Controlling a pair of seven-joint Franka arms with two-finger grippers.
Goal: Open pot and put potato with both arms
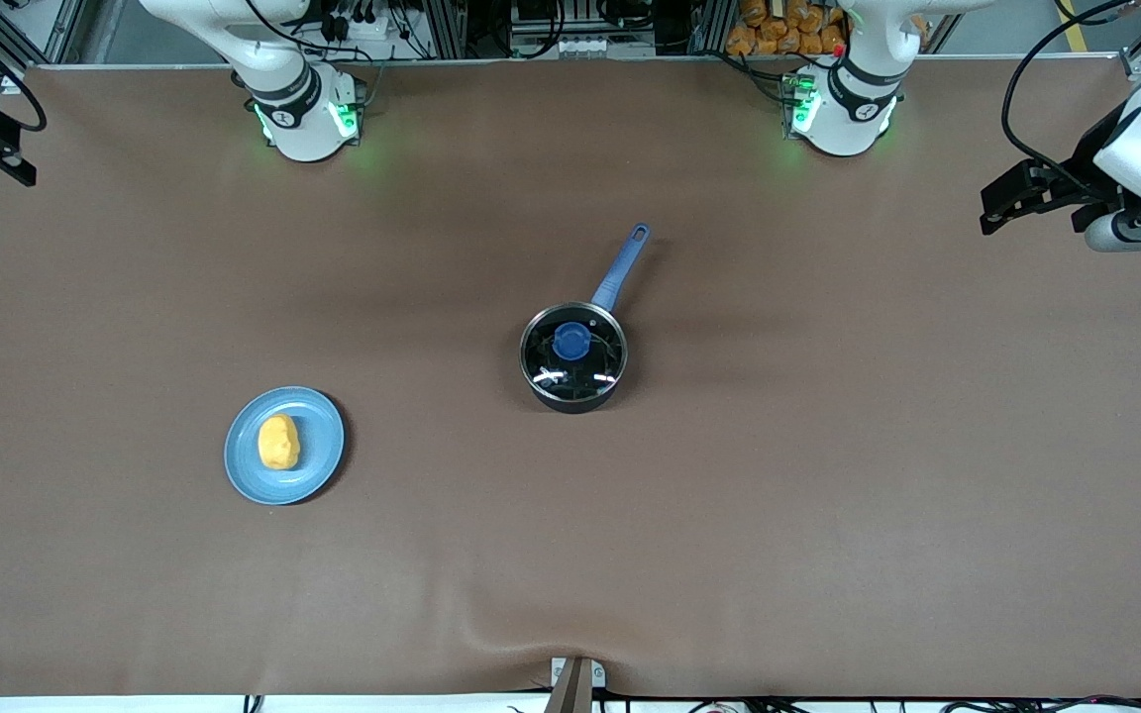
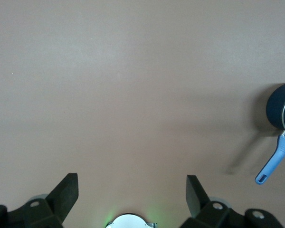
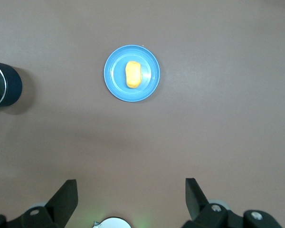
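Nearest the front camera, toward the right arm's end of the worktop (image 1: 828, 515), lies a flat light-blue plate (image 1: 318, 460) with the potato (image 1: 278, 443) resting on it, roughly at the plate's middle. In the right wrist view the same plate (image 3: 149, 85) and potato (image 3: 133, 74) sit well ahead of the right jaws, out past the fingertips and far from touching them.

Farther from the front camera, about midway along the worktop, stands the pot (image 1: 573, 356), upright, with its clear glass lid (image 1: 595, 371) on and the blue knob (image 1: 571, 342) at the lid's centre. Its long blue handle (image 1: 623, 265) points away from the front camera, toward the arms' bases. The pot is well apart from the plate. The left wrist view catches only the pot's edge (image 2: 277, 107) and the handle (image 2: 274, 164), off to one side of the left jaws and well clear of them; the right wrist view shows a slice of the pot (image 3: 7, 85) at its border.

The left jaws (image 2: 132, 192) stand wide and hold nothing, hanging over bare worktop near the left arm's end; in the front view this gripper (image 1: 1011, 203) shows at the frame's edge. The right jaws (image 3: 131, 194) are also spread wide and empty, over the worktop with the plate ahead of them.
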